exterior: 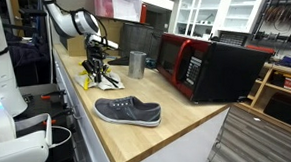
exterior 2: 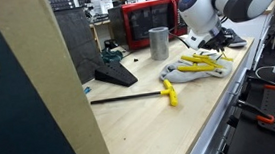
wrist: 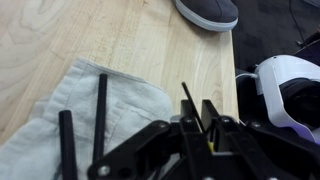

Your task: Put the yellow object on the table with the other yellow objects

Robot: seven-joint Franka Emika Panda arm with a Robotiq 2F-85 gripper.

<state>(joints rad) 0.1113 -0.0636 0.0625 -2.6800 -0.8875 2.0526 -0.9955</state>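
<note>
The light wooden tabletop fills most of the wrist view. A pale grey-beige cloth lies crumpled on it at lower left. Two black rods lie on the cloth, with a thinner one just beside the gripper. The gripper's dark frame spans the bottom edge, and its jaws are nearly shut, though whether they are moving cannot be told. A grey shoe sits at the top, cut by the frame. Beyond the tabletop's right edge is a white casing.

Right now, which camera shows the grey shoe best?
An exterior view: the grey shoe lies whole and side-on on the table, laces showing. In an exterior view taken from elsewhere it is only a small dark wedge. The wrist view catches just one end.
</note>
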